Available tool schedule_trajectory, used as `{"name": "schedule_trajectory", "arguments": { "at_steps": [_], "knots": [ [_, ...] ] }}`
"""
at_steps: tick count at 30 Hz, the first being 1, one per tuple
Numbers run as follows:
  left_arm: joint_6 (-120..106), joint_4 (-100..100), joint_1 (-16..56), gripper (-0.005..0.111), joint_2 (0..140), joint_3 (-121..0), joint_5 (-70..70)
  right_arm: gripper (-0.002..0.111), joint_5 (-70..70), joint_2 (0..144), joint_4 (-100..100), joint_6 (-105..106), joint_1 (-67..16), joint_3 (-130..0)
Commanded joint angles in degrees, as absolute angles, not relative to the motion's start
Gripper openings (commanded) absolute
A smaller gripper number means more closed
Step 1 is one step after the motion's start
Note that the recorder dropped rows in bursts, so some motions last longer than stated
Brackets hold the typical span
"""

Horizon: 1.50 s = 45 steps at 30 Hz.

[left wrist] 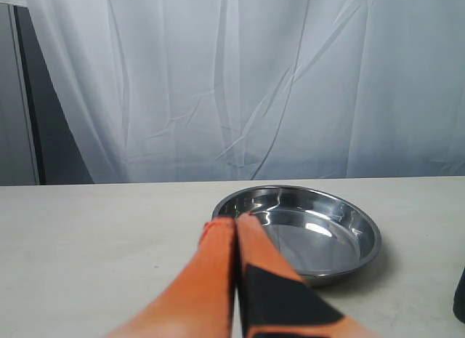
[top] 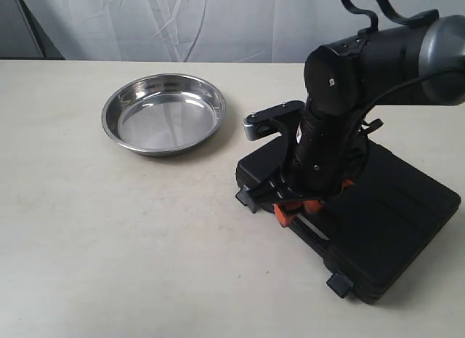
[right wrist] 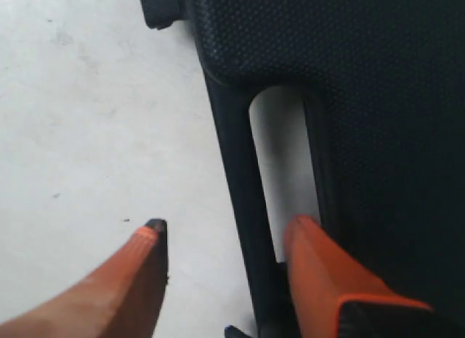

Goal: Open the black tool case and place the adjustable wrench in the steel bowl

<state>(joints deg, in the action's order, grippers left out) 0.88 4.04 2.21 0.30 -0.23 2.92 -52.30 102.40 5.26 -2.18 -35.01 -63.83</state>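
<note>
The black tool case [top: 378, 214] lies closed on the table at the right, so the adjustable wrench is hidden. My right gripper [top: 292, 207] hangs open over the case's front edge. It straddles the carry handle [right wrist: 240, 207], with one orange fingertip [right wrist: 301, 229] in the handle slot and the other [right wrist: 149, 236] over the bare table outside it. The steel bowl [top: 163, 113] sits empty at the back left. In the left wrist view my left gripper [left wrist: 234, 220] is shut on nothing, well above the table, its tips just short of the bowl [left wrist: 305, 232].
Two black latches [top: 247, 198] [top: 339, 285] stick out from the case's front edge, and one latch [right wrist: 160, 3] shows in the right wrist view. A white curtain [left wrist: 232, 83] hangs behind the beige table [top: 109, 229]. The left arm is outside the exterior view.
</note>
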Motion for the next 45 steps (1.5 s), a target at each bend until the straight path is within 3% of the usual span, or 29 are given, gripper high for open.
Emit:
{"name": "schedule_trajectory", "arguments": {
  "at_steps": [1,6,9,14,16,36,38,42,45],
  "knots": [
    [0.9,3.7,2.5,0.000,0.0,0.0,3.0,0.050,-50.7,104.7,3.8,-1.6,-34.7,-63.7],
    [0.9,3.7,2.5,0.000,0.0,0.0,3.0,0.043,-49.1,106.6,3.4,-1.6,-34.7,-63.7],
    [0.9,3.7,2.5,0.000,0.0,0.0,3.0,0.031,-48.7,107.1,3.4,-1.6,-34.7,-63.7],
    [0.9,3.7,2.5,0.000,0.0,0.0,3.0,0.002,-48.1,107.4,3.4,-1.6,-34.7,-63.7],
    [0.9,3.7,2.5,0.000,0.0,0.0,3.0,-0.001,-48.1,107.6,3.3,-1.1,-34.7,-63.7],
    [0.9,3.7,2.5,0.000,0.0,0.0,3.0,-0.001,-49.6,95.8,8.0,1.9,-34.7,-63.8],
    [0.9,3.7,2.5,0.000,0.0,0.0,3.0,0.004,-49.6,98.0,8.0,1.8,-34.7,-63.8],
    [0.9,3.7,2.5,0.000,0.0,0.0,3.0,0.049,-49.1,102.8,6.6,1.7,-34.7,-63.8],
    [0.9,3.7,2.5,0.000,0.0,0.0,3.0,0.048,-49.1,105.6,3.3,1.4,-34.7,-63.8]
  ]
}}
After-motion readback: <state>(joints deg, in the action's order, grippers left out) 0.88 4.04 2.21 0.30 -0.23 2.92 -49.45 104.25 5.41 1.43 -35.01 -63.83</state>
